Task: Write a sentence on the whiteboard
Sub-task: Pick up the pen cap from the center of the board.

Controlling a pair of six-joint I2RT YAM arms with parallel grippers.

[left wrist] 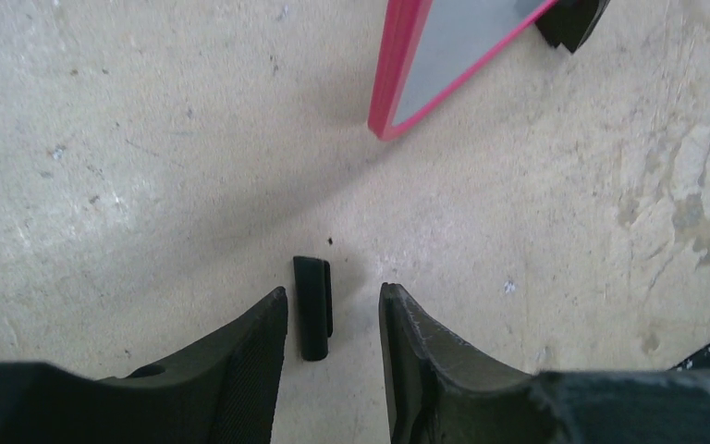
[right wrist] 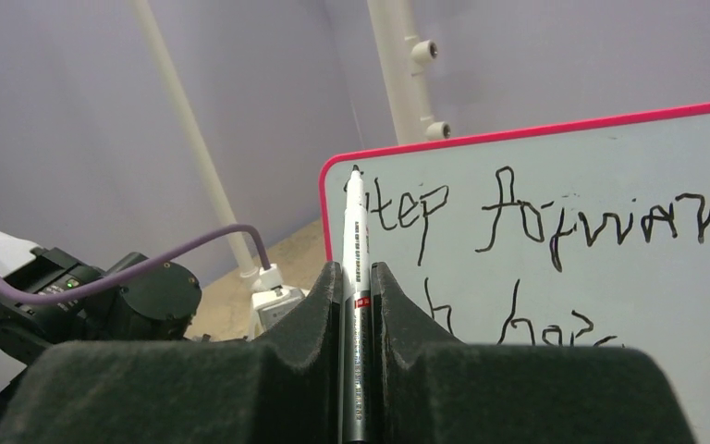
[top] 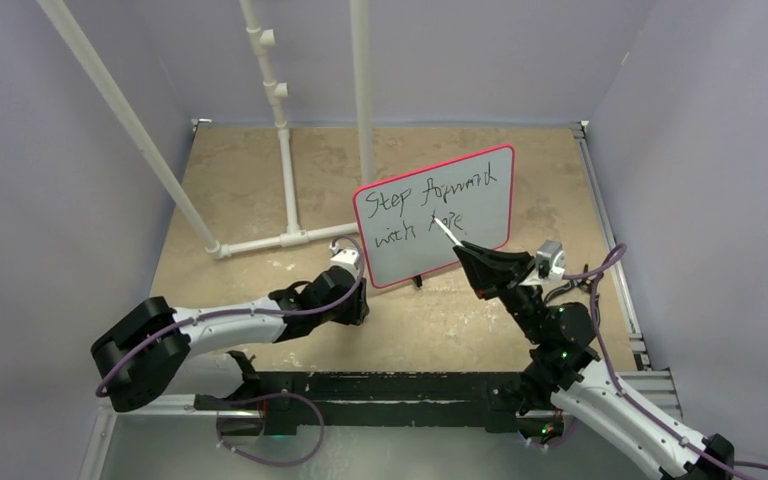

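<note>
Btm of sentence [right wrist: 555, 231] behind R pincer [right wrist: 356, 270]

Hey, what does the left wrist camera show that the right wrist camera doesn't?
Only the left wrist view: a small black piece, possibly a cap, lying on the table between the fingers of the open left tool, and one black foot of the whiteboard. Only the right wrist view: the marker clamped in the right tool, the sentence in black handwriting, white pipes and the left arm. Both: the whiteboard's pink-red frame.
</note>
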